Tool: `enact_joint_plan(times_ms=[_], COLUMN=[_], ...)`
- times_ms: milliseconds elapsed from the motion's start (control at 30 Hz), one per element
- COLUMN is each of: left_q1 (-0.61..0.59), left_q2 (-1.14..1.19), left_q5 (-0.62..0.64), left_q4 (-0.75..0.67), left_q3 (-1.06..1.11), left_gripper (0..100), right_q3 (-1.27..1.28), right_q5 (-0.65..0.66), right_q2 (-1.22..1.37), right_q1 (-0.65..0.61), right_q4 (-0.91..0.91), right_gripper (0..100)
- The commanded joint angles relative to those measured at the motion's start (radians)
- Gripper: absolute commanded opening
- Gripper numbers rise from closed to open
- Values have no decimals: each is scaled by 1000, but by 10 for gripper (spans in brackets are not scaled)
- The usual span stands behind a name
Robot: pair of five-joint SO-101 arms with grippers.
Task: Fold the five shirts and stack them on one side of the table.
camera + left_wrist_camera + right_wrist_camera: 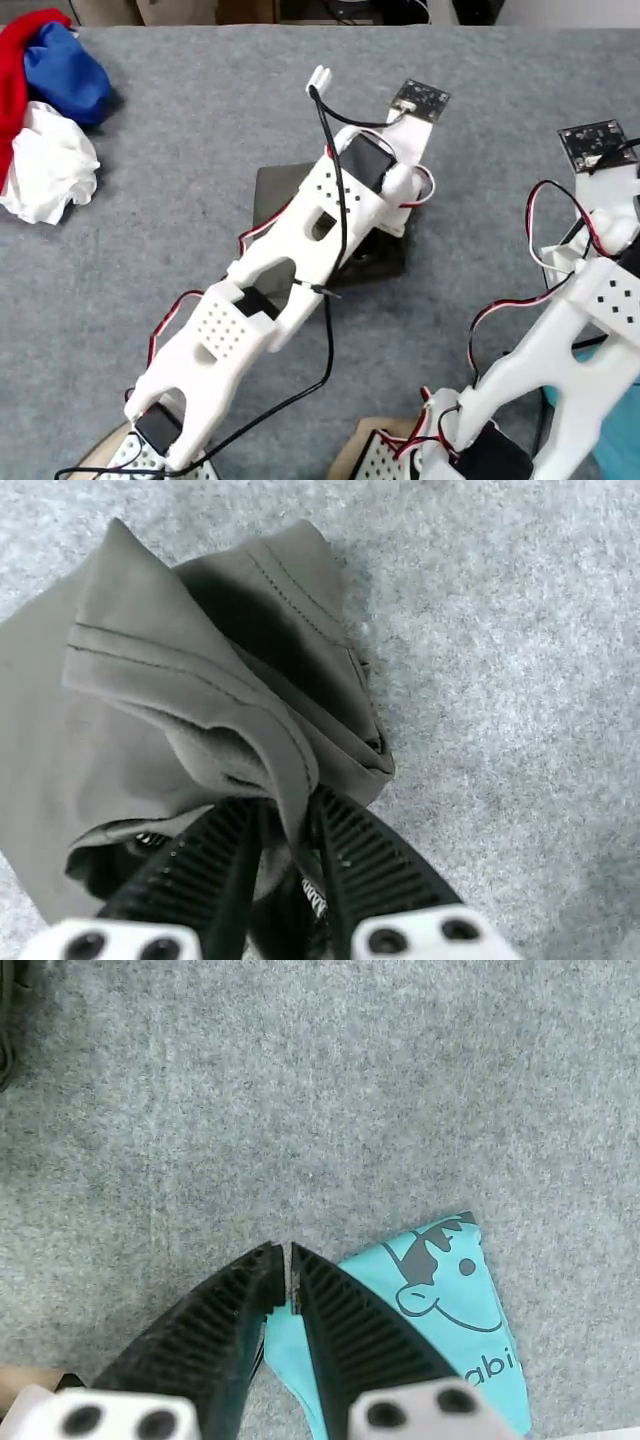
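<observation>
The left claw is pinched tight on a fold of the grey shirt, which lies bunched up in the middle of the bench. To fold it well, I think the claw should pull the cloth low and slow, lay it flat, then let go. The right claw is closed on nothing, by the teal shirt.

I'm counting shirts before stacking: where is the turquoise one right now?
In the right wrist view, the turquoise shirt lies on the grey table, partly under the right tool; in the high view it peeks out beneath the right arm.
</observation>
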Motion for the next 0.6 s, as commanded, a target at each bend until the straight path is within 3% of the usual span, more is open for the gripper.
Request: enact_joint_plan(times_ms=[0,233,467,567], left_q1=[14,35,17,-37], left_q2=[-13,-13,-22,-24], left_q5=[6,0,8,49], left_q4=[-11,-14,-12,-12], left_q3=[-46,-46,-54,-63], left_gripper=[21,35,278,299], right_q3=[8,48,48,45], right_q5=[8,8,8,8], right_q2=[-35,-35,-35,-35], right_q1=[15,15,15,15], right_q4=[-11,-14,-9,-8], right_gripper=[31,31,31,31])
